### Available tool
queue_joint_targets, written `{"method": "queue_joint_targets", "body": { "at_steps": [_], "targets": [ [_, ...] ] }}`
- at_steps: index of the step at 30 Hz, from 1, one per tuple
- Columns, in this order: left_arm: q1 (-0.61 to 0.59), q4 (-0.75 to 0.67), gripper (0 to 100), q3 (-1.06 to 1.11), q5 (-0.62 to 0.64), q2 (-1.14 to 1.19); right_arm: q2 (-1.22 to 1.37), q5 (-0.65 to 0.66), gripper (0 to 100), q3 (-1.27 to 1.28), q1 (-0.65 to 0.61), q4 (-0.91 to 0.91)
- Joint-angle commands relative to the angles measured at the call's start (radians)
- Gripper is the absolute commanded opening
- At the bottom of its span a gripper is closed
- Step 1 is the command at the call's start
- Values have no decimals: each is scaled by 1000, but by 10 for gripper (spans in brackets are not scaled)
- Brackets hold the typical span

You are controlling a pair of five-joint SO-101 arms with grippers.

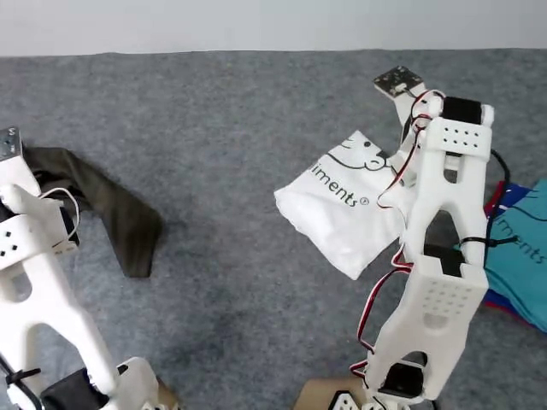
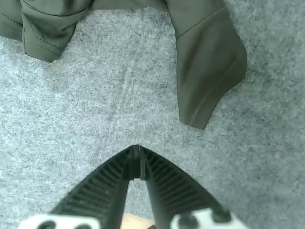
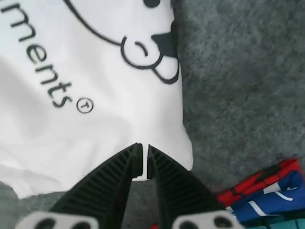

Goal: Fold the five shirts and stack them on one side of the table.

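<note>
Nearest the lens in the high view, the right arm (image 1: 444,256) is seen at lower right and the left arm (image 1: 38,282) at lower left. The white shirt (image 1: 342,205), folded to a tilted square with dark print, lies at centre right. It sits directly beneath the right gripper (image 3: 143,160), whose jaws are pressed almost together over the edge facing the coloured pile (image 1: 521,248) at the frame's right edge. Whether cloth is pinched cannot be told. The olive shirt (image 1: 120,209), unfolded and rumpled, is spread at left, just ahead of the left gripper (image 2: 138,162), which is pressed together on nothing.
</note>
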Motion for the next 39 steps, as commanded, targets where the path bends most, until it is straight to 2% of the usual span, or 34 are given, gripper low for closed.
{"method": "queue_joint_targets", "body": {
  "at_steps": [1, 11, 25, 29, 31, 36, 39],
  "targets": [
    [-5, 11, 2, -5, -8, -37, 35, -43, 11, -15, -5, -56],
    [-5, 26, 2, -4, -8, -37, 203, -51, 10, -23, -12, -188],
    [0, 23, 2, -4, -8, -37, -41, -69, 9, -87, -19, 27],
    [2, 23, 2, -4, -8, -37, -94, -180, 9, -87, -36, 102],
    [2, 23, 2, -4, -8, -37, -113, -281, 9, -87, -65, 153],
    [2, 23, 2, -4, -8, -37, -122, -726, 10, -87, -130, 203],
    [2, 23, 2, -4, -8, -37, -122, -890, 10, -87, -147, 188]
  ]
}}
